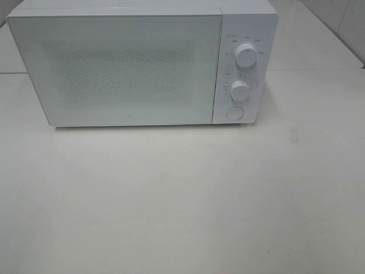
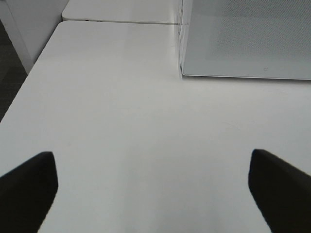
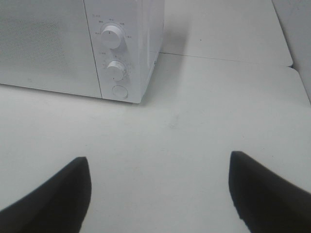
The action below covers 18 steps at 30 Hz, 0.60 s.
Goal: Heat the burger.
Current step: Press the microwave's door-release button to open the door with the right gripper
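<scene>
Left gripper (image 2: 151, 160): jaws wide, empty, poised over the table (image 1: 182, 200), ready to reach.
Right gripper (image 3: 158, 162): likewise wide, empty.
Microwave (image 1: 114, 68): table's back edge, door shut.
Burger: I see none; perhaps inside.

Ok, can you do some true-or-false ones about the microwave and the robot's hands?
1. The microwave door is shut. True.
2. The microwave has three knobs. False: it has two, an upper knob and a lower knob, with a round button under them.
3. The left gripper is open and holds nothing. True.
4. The right gripper is holding the burger. False: it is open and holds nothing, and no burger shows in any view.
5. From the high camera, the knobs sit left of the door. False: they are on its right.
</scene>
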### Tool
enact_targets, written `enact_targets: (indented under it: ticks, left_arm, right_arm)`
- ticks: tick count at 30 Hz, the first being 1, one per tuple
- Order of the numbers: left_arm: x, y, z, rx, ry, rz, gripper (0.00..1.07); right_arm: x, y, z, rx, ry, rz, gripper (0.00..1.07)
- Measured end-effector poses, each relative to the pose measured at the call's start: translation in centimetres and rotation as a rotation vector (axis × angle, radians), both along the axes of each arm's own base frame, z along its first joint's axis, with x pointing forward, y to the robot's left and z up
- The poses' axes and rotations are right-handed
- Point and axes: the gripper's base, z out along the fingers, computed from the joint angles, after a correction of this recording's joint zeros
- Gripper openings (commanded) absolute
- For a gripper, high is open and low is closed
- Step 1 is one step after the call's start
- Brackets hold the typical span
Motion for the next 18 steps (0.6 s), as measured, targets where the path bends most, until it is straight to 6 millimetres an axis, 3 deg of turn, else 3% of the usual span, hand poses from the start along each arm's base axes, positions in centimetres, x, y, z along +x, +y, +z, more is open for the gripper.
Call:
enact_targets:
  ticks: [11,18]
  left_arm:
    - [0.0,0.0,0.0,0.0,0.0,0.0,1.0]
    - [0.0,0.0,0.0,0.0,0.0,0.0,1.0]
  right_arm:
    - [-1.8,-0.5,-2.8,0.006,-0.009,-0.101,0.76]
    - [-2.7,-0.6,-3.4,0.019,-0.019,-0.132,0.76]
